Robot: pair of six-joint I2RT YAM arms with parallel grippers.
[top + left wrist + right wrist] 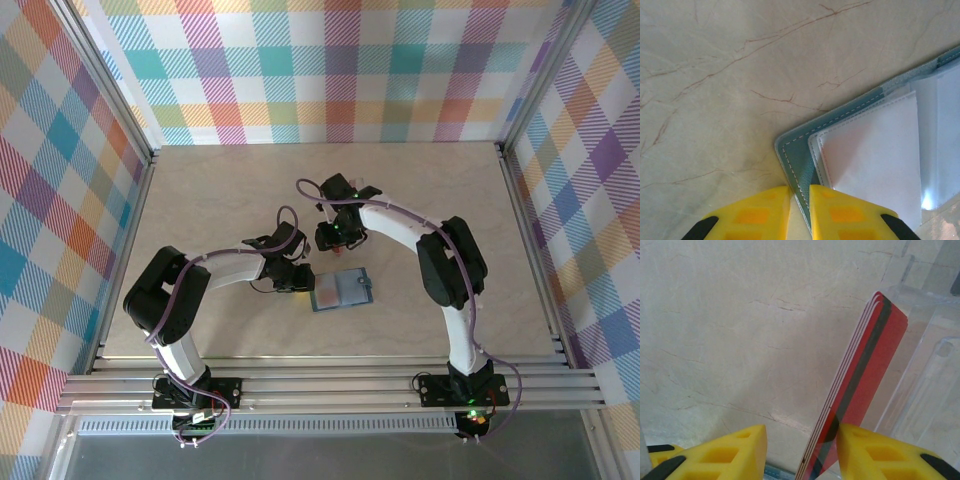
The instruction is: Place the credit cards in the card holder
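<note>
Your left hand [800,190], nearly closed, is at the edge of the open card holder [799,162], which lies flat on the tabletop [715,75]. Your right hand [801,429] is partly open around the credit cards [872,355], which stand on edge with their long axis toward 1 o'clock.

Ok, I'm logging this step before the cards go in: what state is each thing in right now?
card holder: open, flat on the table, sleeves up.
credit cards: stacked, standing on edge, not in the card holder.
clear case: beside the credit cards, open or shut unclear.
left gripper: nearly closed, at the card holder's edge.
right gripper: open, astride the credit cards.
</note>
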